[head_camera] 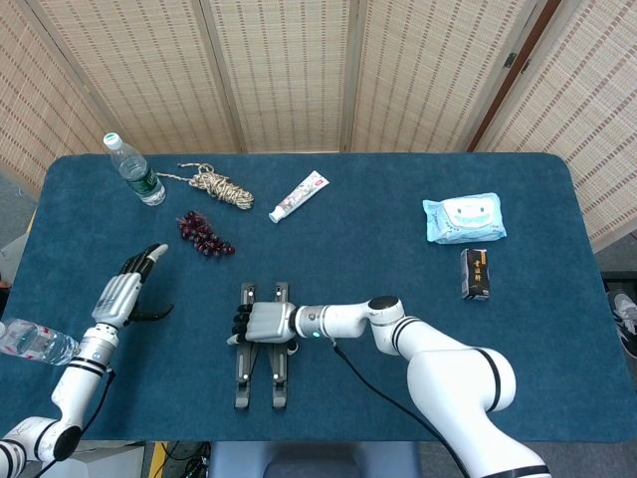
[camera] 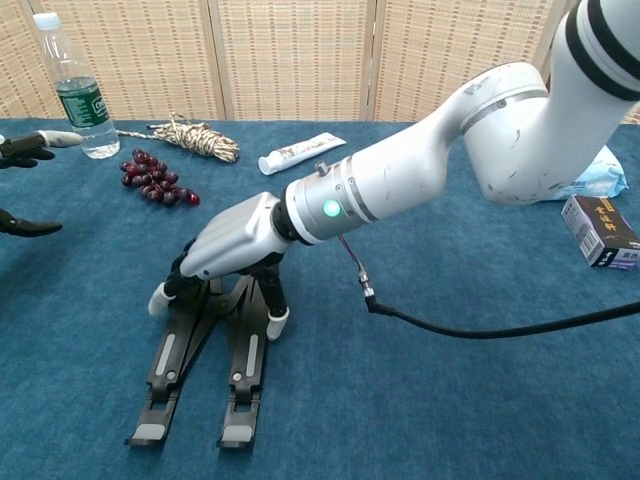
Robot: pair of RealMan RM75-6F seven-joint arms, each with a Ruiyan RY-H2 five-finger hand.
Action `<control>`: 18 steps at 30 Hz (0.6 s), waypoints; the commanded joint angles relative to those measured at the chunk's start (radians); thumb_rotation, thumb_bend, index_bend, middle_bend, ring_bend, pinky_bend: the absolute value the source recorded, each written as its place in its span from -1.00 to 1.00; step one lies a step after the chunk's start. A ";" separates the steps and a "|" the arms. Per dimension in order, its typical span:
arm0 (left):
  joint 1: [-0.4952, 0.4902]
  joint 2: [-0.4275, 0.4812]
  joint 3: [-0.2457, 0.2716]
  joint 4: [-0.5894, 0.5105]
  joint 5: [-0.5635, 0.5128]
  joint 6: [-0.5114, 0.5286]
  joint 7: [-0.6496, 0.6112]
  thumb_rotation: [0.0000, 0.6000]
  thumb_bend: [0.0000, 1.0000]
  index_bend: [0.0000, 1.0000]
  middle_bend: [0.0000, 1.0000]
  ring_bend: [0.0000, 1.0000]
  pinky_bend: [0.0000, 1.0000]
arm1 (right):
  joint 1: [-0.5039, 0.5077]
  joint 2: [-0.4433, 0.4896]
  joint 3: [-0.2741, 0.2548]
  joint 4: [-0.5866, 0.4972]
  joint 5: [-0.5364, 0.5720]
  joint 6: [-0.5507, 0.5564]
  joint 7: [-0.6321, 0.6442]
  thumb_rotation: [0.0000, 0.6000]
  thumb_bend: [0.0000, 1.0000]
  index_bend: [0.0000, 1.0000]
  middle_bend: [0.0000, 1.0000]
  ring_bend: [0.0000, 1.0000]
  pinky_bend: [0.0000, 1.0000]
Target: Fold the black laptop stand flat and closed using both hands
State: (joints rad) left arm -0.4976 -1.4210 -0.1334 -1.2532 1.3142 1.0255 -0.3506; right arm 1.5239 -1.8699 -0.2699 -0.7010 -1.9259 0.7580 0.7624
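The black laptop stand (head_camera: 261, 349) lies on the blue cloth of the table (head_camera: 398, 259) near its front edge, its two slim rails running side by side toward the robot. The right hand (head_camera: 261, 324) lies palm down over the far half of the stand, fingers and thumb straddling the two rails there, so it appears to be gripping them, though the chest view leaves the contact under the palm partly hidden. The left hand (head_camera: 127, 287) hovers well to the left of the stand, loose and holding nothing, fingers stretched and the thumb set apart. The stand looks like matte hard plastic or metal with pale strips along each rail and small lips at the near ends. At the back left a clear plastic water bottle (head_camera: 133, 169) with a green label stands upright; a second clear bottle (head_camera: 30, 342) lies at the left edge. Beside the first sit a coil of pale rope (head_camera: 221, 185) and a bunch of dark red grapes (head_camera: 204, 235). A white tube (head_camera: 299, 196) lies further right, then a soft blue pack of wipes (head_camera: 464, 218) and a small dark box (head_camera: 476, 273).
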 commanded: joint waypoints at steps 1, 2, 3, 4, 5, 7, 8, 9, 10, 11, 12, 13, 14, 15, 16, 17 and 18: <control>0.000 -0.001 0.000 0.001 0.002 -0.001 0.000 1.00 -0.55 -1.00 -1.00 -1.00 -1.00 | -0.007 -0.006 -0.008 0.014 0.001 0.014 0.011 1.00 -0.80 -0.90 -0.49 -1.00 -1.00; 0.000 -0.001 0.001 0.002 0.002 -0.003 0.000 1.00 -0.55 -1.00 -1.00 -1.00 -1.00 | -0.009 -0.006 -0.013 0.019 -0.001 0.017 0.017 1.00 -0.78 -0.86 -0.44 -1.00 -1.00; 0.000 -0.002 0.001 0.002 0.001 -0.004 0.000 1.00 -0.55 -1.00 -1.00 -1.00 -1.00 | -0.010 -0.007 -0.016 0.022 -0.001 0.021 0.021 1.00 -0.78 -0.84 -0.42 -1.00 -1.00; 0.000 -0.002 0.001 0.003 0.002 -0.004 -0.001 1.00 -0.55 -1.00 -1.00 -1.00 -1.00 | -0.013 -0.007 -0.018 0.025 -0.002 0.026 0.024 1.00 -0.78 -0.81 -0.39 -1.00 -1.00; 0.000 -0.003 0.001 0.004 0.003 -0.005 -0.001 1.00 -0.55 -1.00 -1.00 -1.00 -1.00 | -0.016 -0.007 -0.023 0.028 -0.004 0.033 0.027 1.00 -0.78 -0.79 -0.36 -1.00 -1.00; -0.001 -0.005 0.002 0.005 0.005 -0.006 -0.001 1.00 -0.55 -1.00 -1.00 -1.00 -1.00 | -0.023 -0.005 -0.028 0.030 -0.005 0.047 0.029 1.00 -0.78 -0.75 -0.31 -1.00 -1.00; -0.001 -0.006 0.003 0.006 0.005 -0.007 -0.001 1.00 -0.55 -1.00 -1.00 -1.00 -1.00 | -0.029 -0.003 -0.032 0.030 -0.006 0.056 0.028 1.00 -0.78 -0.74 -0.30 -1.00 -1.00; -0.001 -0.007 0.003 0.006 0.006 -0.008 -0.001 1.00 -0.55 -1.00 -1.00 -1.00 -1.00 | -0.033 0.001 -0.036 0.029 -0.007 0.062 0.028 1.00 -0.78 -0.73 -0.28 -1.00 -1.00; -0.002 -0.008 0.003 0.006 0.007 -0.009 -0.001 1.00 -0.55 -1.00 -1.00 -1.00 -1.00 | -0.039 0.004 -0.038 0.028 -0.006 0.069 0.028 1.00 -0.78 -0.71 -0.27 -1.00 -1.00; -0.002 -0.008 0.003 0.006 0.008 -0.009 0.000 1.00 -0.55 -1.00 -1.00 -1.00 -1.00 | -0.044 0.009 -0.042 0.024 -0.006 0.074 0.027 1.00 -0.78 -0.71 -0.25 -1.00 -1.00; -0.003 -0.009 0.003 0.005 0.008 -0.009 0.001 1.00 -0.55 -1.00 -1.00 -1.00 -1.00 | -0.053 0.015 -0.045 0.018 -0.005 0.081 0.028 1.00 -0.78 -0.70 -0.24 -1.00 -1.00; -0.004 -0.009 0.002 0.005 0.008 -0.011 0.001 1.00 -0.55 -1.00 -1.00 -1.00 -1.00 | -0.059 0.021 -0.048 0.012 -0.004 0.087 0.028 1.00 -0.78 -0.70 -0.23 -1.00 -1.00; -0.005 -0.010 0.002 0.005 0.008 -0.012 0.002 1.00 -0.55 -1.00 -1.00 -1.00 -1.00 | -0.065 0.025 -0.051 0.007 -0.004 0.094 0.026 1.00 -0.78 -0.69 -0.21 -0.99 -1.00; -0.006 -0.011 0.001 0.004 0.008 -0.014 0.004 1.00 -0.55 -1.00 -1.00 -1.00 -1.00 | -0.074 0.030 -0.054 0.002 -0.005 0.105 0.019 1.00 -0.78 -0.68 -0.20 -0.98 -1.00; -0.007 -0.012 0.001 0.004 0.008 -0.015 0.005 1.00 -0.55 -1.00 -1.00 -1.00 -1.00 | -0.079 0.034 -0.058 -0.001 -0.006 0.108 0.015 1.00 -0.78 -0.67 -0.19 -0.97 -1.00; -0.009 -0.014 0.000 0.003 0.008 -0.017 0.006 1.00 -0.55 -1.00 -1.00 -1.00 -1.00 | -0.085 0.037 -0.061 -0.005 -0.006 0.110 0.009 1.00 -0.78 -0.67 -0.18 -0.96 -1.00; -0.010 -0.015 -0.001 0.003 0.008 -0.017 0.007 1.00 -0.55 -1.00 -1.00 -1.00 -1.00 | -0.089 0.039 -0.062 -0.008 -0.005 0.110 0.004 1.00 -0.78 -0.67 -0.18 -0.96 -1.00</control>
State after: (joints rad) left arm -0.5074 -1.4354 -0.1338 -1.2501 1.3223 1.0084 -0.3440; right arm 1.4387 -1.8339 -0.3291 -0.7054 -1.9311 0.8662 0.7705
